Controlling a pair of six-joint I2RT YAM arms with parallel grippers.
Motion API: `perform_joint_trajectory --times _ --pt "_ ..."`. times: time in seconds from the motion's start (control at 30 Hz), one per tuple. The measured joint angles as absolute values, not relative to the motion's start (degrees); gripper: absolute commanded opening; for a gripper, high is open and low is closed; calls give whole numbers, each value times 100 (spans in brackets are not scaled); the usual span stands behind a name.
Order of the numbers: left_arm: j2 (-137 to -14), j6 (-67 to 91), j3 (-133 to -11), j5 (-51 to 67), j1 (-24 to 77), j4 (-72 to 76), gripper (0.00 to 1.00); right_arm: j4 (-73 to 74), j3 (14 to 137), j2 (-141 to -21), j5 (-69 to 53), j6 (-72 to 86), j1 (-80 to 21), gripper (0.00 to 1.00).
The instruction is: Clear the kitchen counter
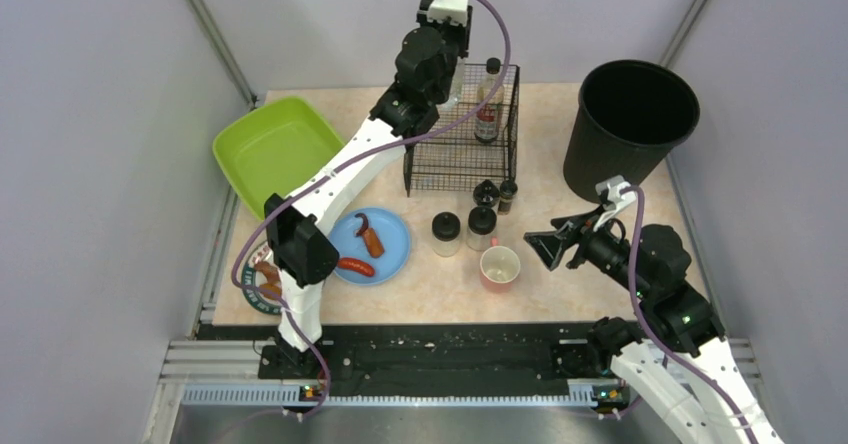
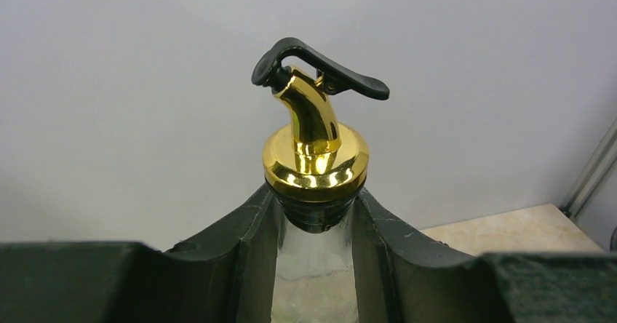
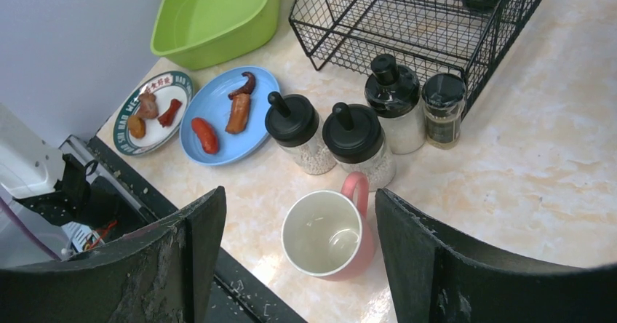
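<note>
The kitchen counter (image 1: 560,289) is beige-pink mottled laminate. My left gripper (image 1: 452,64) is raised over the black wire rack (image 1: 465,154) at the back. In the left wrist view it (image 2: 314,217) is shut on the neck of a clear glass bottle (image 2: 314,265) with a gold pourer spout (image 2: 314,148). My right gripper (image 1: 548,246) is open and empty, just right of a pink mug (image 1: 499,267). In the right wrist view the mug (image 3: 331,234) stands upright and empty between the spread fingers, untouched.
A lime-green tub (image 1: 270,144) sits back left and a black bin (image 1: 630,124) back right. A blue plate (image 1: 392,254) and a green-rimmed plate (image 1: 262,282) hold food. Several black-capped shakers (image 1: 446,232) stand before the rack, which holds a red-labelled bottle (image 1: 487,114).
</note>
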State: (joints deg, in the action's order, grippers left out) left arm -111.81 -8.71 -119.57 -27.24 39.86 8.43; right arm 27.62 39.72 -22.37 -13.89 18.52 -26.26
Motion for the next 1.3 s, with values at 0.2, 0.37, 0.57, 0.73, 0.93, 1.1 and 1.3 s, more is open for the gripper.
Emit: perform_joint_trajectory --times 0.2,0.37,0.57,0.73,0.93,1.1,1.3 --pt "-11598 -980 -12328 -2746 3909 1004 0 2770 3972 -2078 -1448 1855 -2626 74" --pt "-11926 -729 -12801 -2502 3680 939 0 2775 3972 -2062 -1472 1852 -2626 74" --pt "-12020 -425 -12960 -2283 3301 869 0 2766 3972 -2062 -1476 1852 -2626 74" --pt "-12195 -196 -13135 -2123 3055 860 0 2744 3972 -2112 -1492 1852 -2626 74" --pt "-12571 119 -13325 -1883 2856 834 0 2661 3972 -2128 -1503 1855 -2626 74" --pt "-12801 235 -13327 -1826 2812 698 0 2606 3962 -2150 -1511 1855 -2626 74" --pt "-12853 336 -13273 -1728 2821 685 0 2585 3846 -2154 -1511 1852 -2626 74"
